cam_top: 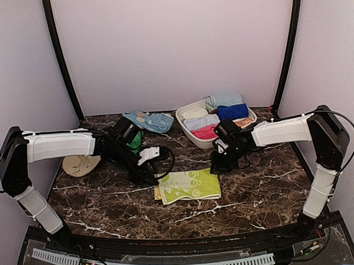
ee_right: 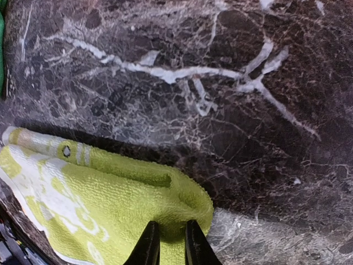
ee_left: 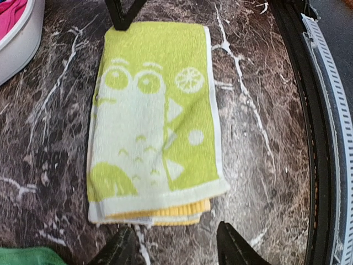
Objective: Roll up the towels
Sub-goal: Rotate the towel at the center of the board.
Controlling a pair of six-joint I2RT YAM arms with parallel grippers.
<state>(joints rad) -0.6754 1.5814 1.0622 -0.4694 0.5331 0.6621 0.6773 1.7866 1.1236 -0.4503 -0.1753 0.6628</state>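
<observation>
— What lies on the dark brown white-veined marble table [cam_top: 98, 206]?
— A white oval plastic basin [cam_top: 192, 139]. Nearer than it, a folded lime-yellow owl-print towel [cam_top: 188, 186]. To its left, a pale blue cloth [cam_top: 153, 120], a plain green towel [cam_top: 136, 140], and farthest, a tan oval leaf-print disc [cam_top: 80, 165].

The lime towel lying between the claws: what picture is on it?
Lime-green towel with a pale owl and citrus slice; clearest in the left wrist view.

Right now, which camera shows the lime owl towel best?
The left wrist view: the whole folded lime towel lies flat, its pattern clear. The top view shows it small and distant; the right wrist view catches only part of it.
</observation>
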